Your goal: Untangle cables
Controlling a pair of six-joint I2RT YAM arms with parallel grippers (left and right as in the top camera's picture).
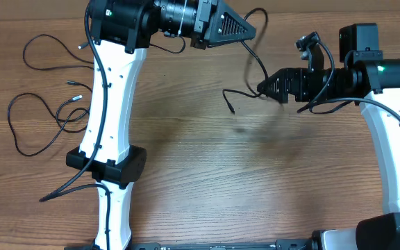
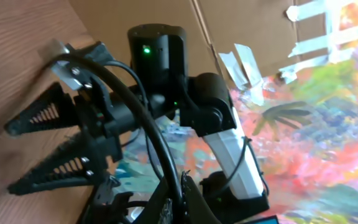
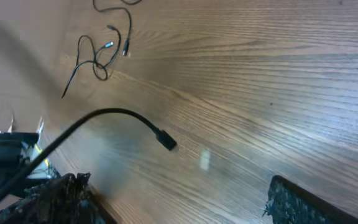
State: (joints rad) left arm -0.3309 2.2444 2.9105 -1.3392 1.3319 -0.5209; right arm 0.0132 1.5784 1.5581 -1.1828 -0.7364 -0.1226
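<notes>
My left gripper (image 1: pixel 250 31) is raised at the top centre, shut on a thin black cable (image 1: pixel 255 59). In the left wrist view this cable (image 2: pixel 135 106) runs up from between the closed fingers (image 2: pixel 191 202). It hangs down to my right gripper (image 1: pixel 269 87), and its plug end (image 1: pixel 231 107) dangles just above the table. The right wrist view has my right gripper (image 3: pixel 176 190) open, fingers wide apart. There the cable (image 3: pixel 104 115) passes beside the left finger (image 3: pixel 61 199) and ends in the plug (image 3: pixel 166 142). Two more cables (image 1: pixel 51 47) (image 1: pixel 37 121) lie as loose loops at the far left.
The white left arm (image 1: pixel 110 104) stands between the loose loops and the table's middle. A thicker black arm cable (image 1: pixel 68 187) trails from its base. The right arm's base (image 1: pixel 394 229) sits at the lower right. Bare wood table (image 1: pixel 207 173) spreads below both grippers.
</notes>
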